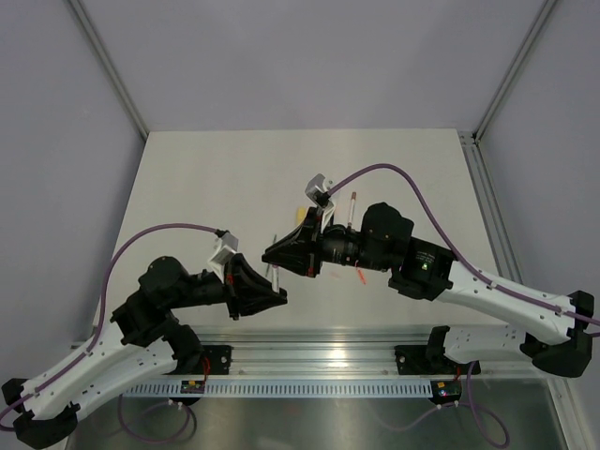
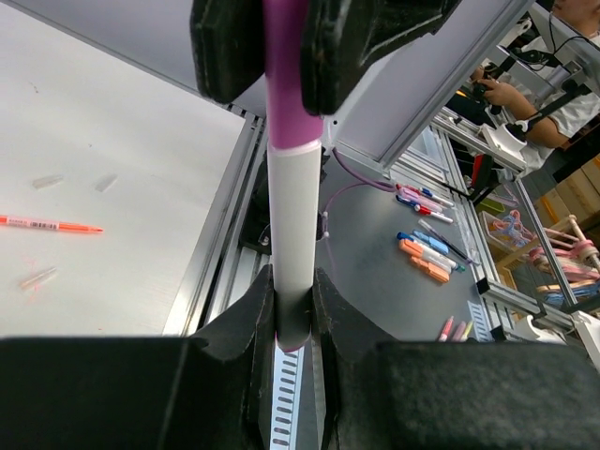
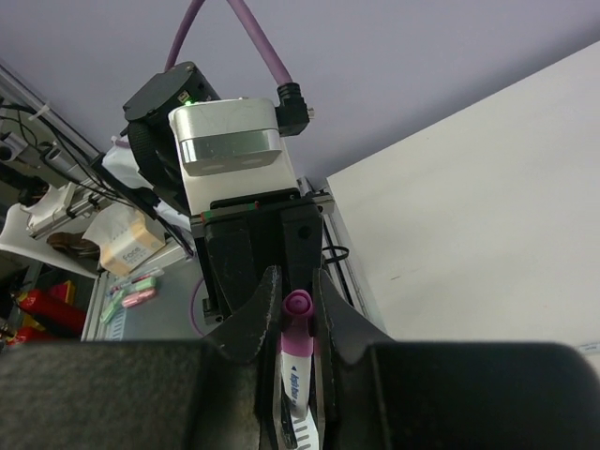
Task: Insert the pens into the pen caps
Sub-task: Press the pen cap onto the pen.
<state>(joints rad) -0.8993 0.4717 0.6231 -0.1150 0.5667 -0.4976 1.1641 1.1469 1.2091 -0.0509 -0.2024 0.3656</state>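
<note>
Two robot arms meet over the middle of the table [image 1: 187, 187], sharing one white-and-purple pen [image 2: 292, 216] held in the air between them. The left gripper [image 2: 292, 309] is pinched tight on the white barrel near its end. The right gripper [image 3: 296, 292] is clamped on the purple section at the other end, its fingers pressed to both sides. Whether that purple section is a cap or part of the pen's body cannot be made out. From above, the held pen shows only as a thin sliver between the two black grippers.

In the left wrist view, an orange-red pen [image 2: 52, 224] lies flat on the table well left of the held pen, with small pale caps [image 2: 47, 180] scattered near it, blurred and too small to read. From above, the same orange-red pen sits right of the held pen and is mostly covered by the right arm. A thin white pen [image 1: 352, 204] lies beyond the held pen and to its right. Just beyond the held pen, a pale yellow item [image 1: 302, 214] peeks out beside the right wrist camera. It is too hidden to tell whether it is a highlighter or a cap.
</note>
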